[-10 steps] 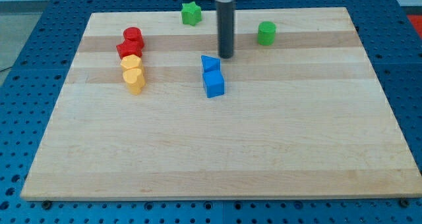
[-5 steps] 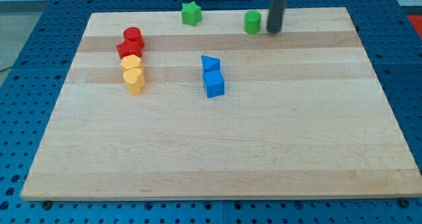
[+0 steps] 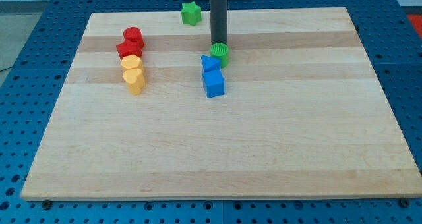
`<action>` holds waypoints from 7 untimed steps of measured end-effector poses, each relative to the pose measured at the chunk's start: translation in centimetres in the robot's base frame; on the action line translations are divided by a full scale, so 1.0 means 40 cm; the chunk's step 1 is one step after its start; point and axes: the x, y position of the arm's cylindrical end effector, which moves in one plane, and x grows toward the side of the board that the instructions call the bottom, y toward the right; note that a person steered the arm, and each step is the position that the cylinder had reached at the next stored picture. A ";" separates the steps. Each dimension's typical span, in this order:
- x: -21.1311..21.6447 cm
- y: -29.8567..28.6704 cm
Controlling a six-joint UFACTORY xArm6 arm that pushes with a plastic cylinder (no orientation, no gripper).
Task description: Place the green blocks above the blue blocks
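Note:
My tip [image 3: 218, 43] stands just above a green cylinder [image 3: 221, 54], touching or nearly touching its top edge. The green cylinder rests against the upper right of a blue triangular block [image 3: 210, 64], which sits directly above a blue cube [image 3: 214, 84]. A green star block [image 3: 191, 13] lies at the board's top edge, up and to the left of my tip.
Two red blocks [image 3: 131, 42] and two yellow blocks [image 3: 133, 72] form a column at the view's left. The wooden board [image 3: 211, 151] lies on a blue perforated table.
The green cylinder moved from the top right, first leftward, then down-left against the blue triangular block. My tip swung right of it and then came back to just above it.

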 end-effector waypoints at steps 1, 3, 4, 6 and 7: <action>-0.014 0.042; -0.075 -0.057; -0.062 -0.280; -0.188 -0.506; -0.262 -0.514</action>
